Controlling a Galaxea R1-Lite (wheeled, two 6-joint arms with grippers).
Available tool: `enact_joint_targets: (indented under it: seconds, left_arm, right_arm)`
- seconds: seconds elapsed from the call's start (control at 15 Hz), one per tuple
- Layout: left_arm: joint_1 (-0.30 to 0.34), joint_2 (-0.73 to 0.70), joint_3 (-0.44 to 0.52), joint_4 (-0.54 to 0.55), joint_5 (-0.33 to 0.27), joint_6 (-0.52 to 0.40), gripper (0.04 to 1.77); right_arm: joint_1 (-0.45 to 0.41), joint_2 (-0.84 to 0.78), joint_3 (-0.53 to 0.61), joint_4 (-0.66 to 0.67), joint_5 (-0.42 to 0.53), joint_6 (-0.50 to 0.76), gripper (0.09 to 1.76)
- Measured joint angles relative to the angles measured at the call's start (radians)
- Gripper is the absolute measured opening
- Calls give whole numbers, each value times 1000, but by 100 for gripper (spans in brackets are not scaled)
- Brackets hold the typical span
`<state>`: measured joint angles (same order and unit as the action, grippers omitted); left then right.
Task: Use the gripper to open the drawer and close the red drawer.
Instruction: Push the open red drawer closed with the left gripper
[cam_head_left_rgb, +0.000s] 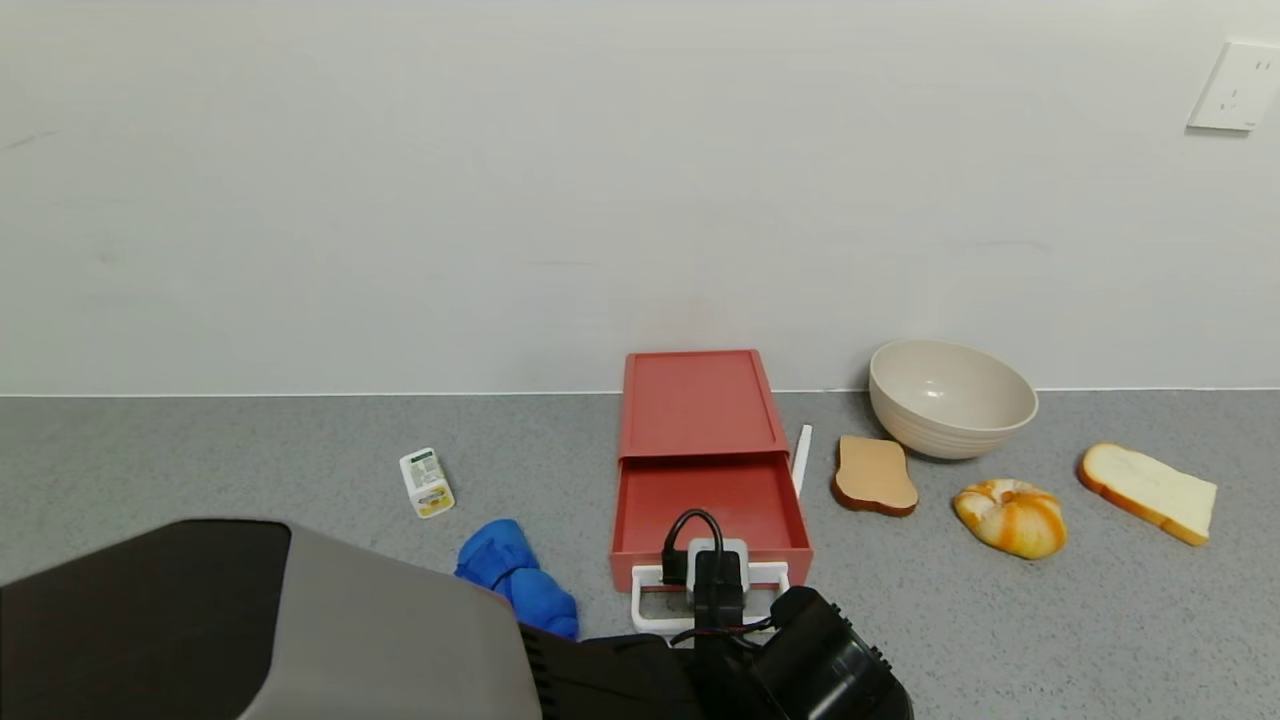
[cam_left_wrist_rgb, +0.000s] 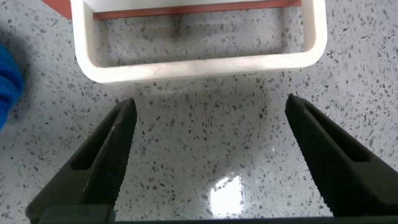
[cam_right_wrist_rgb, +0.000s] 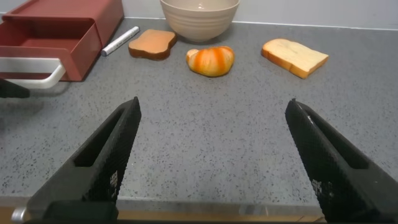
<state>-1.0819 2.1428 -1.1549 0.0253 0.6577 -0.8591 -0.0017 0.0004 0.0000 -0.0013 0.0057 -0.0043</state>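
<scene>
**Red drawer stands open, left claw spread just short of its handle**

The red drawer (cam_head_left_rgb: 705, 450) sits on the grey speckled counter (cam_head_left_rgb: 250, 450) with its back against the white wall. Its tray is slid out toward the robot, showing a bare red floor. The white loop handle (cam_head_left_rgb: 645, 600) sticks out from the tray's front edge.

The left claw (cam_left_wrist_rgb: 211, 155) hangs low over the counter just in front of that handle. Its two dark fingers (cam_left_wrist_rgb: 109, 155) are spread wide apart with nothing between them, only speckled counter. From the wrist camera the handle (cam_left_wrist_rgb: 199, 62) lies just beyond the fingertips, apart from them. In the head view the left arm's black wrist, with a looped cable on it, covers the middle of the handle.

The right claw (cam_right_wrist_rgb: 211, 155) is also spread wide and holds nothing. It hovers over bare counter to the right of the drawer, well apart from it.

A white pen (cam_head_left_rgb: 801, 458) lies just beside the drawer's right side. Farther right are a brown toast slice (cam_head_left_rgb: 874, 475), a cream bowl (cam_head_left_rgb: 950, 398), an orange-striped bun (cam_head_left_rgb: 1010, 516) and a white bread slice (cam_head_left_rgb: 1148, 492). To the drawer's left lie a crumpled blue cloth (cam_head_left_rgb: 515, 575) and a small white carton (cam_head_left_rgb: 426, 482).
</scene>
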Motion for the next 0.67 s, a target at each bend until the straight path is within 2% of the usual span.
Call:
enact_joint_targets:
  seconds: [0.67]
  left_arm:
    - [31,39,-30,-5,13,17,172]
  right_arm:
    - [0,0,0,0,0,0,171]
